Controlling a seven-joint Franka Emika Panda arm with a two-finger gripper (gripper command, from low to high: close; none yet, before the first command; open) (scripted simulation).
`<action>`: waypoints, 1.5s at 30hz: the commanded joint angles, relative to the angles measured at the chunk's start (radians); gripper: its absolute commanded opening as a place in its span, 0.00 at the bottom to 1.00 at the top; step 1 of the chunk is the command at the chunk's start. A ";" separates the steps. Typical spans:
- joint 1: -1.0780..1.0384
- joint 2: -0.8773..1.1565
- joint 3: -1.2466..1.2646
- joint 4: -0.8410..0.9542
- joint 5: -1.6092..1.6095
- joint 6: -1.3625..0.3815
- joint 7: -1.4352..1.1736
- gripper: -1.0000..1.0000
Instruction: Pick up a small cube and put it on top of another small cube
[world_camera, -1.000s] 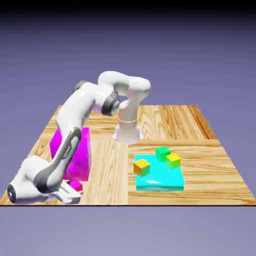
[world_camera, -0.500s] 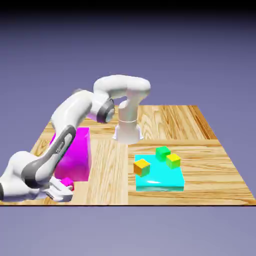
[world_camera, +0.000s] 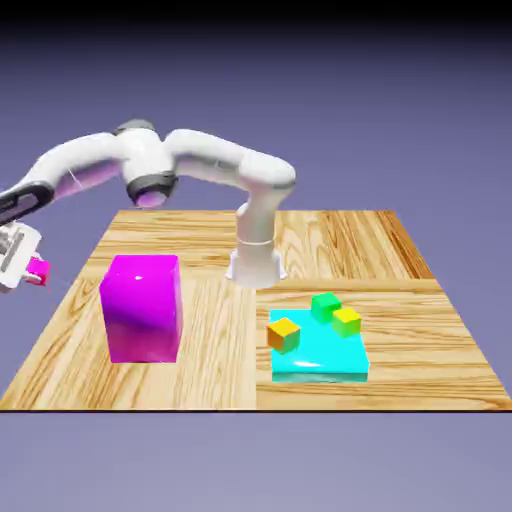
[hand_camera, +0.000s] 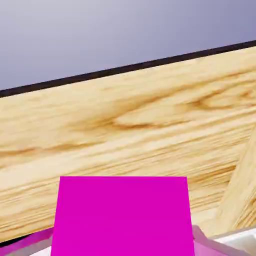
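A robot's tool (world_camera: 31, 270) grips a small magenta cube (world_camera: 38, 268) at the exterior view's far left, raised above the level of the wooden surface (world_camera: 220, 350). Well apart from the tool, toward the exterior view's right, orange (world_camera: 284, 335), green (world_camera: 326, 306) and yellow (world_camera: 346, 321) cubes sit at a cyan slab (world_camera: 320, 360); a large magenta block (world_camera: 145, 310) stands nearer. In the hand view, the magenta cube fills the space between the tool's fingertips (hand_camera: 212, 246).

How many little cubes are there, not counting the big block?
4: a pink one in the claw at the exterior view's far left, and orange, green and yellow ones grouped at the cyan slab. Others could hide behind the big block.
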 joint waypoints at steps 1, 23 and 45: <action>-0.026 0.013 -0.036 -0.022 0.010 0.012 0.003 0.00; -0.594 0.303 -0.834 -0.504 0.263 0.288 0.083 0.00; -1.162 0.592 -1.631 -0.986 0.517 0.563 0.164 0.00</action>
